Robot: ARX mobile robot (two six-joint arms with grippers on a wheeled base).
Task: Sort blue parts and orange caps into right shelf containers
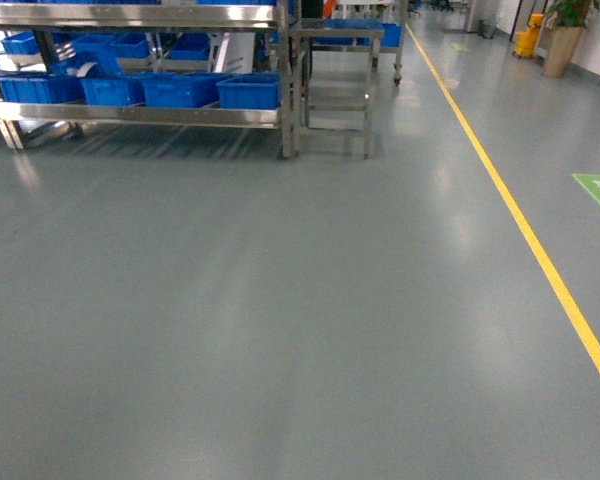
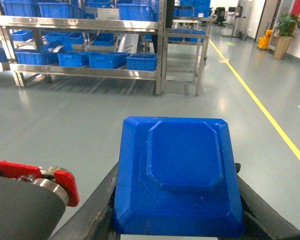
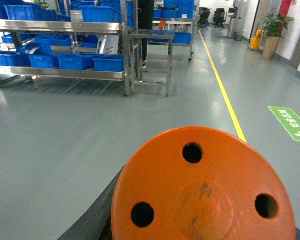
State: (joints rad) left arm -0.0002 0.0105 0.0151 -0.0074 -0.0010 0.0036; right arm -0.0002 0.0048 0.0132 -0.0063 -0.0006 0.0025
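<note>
While the robot stands well back on the grey floor [image 1: 280,330], each arm carries a piece held up in front of its wrist camera, presumably so both can be carried across to the rack in one trip. Left gripper [image 2: 177,232] has its dark jaws closed against the sides of a chunky bright-blue plastic part [image 2: 177,175], a stepped block with a raised octagonal top. Right gripper [image 3: 200,235] seems to be holding a round bright-orange plastic cap [image 3: 205,190] with three holes and a scuffed centre, though its jaws are mostly hidden beneath it. Ahead, well apart from both arms, the shiny stainless-steel shelf [image 1: 140,115] carries a row of rectangular blue plastic crates [image 1: 185,90] along its lower rail, the rightmost at that rail's right end.
</note>
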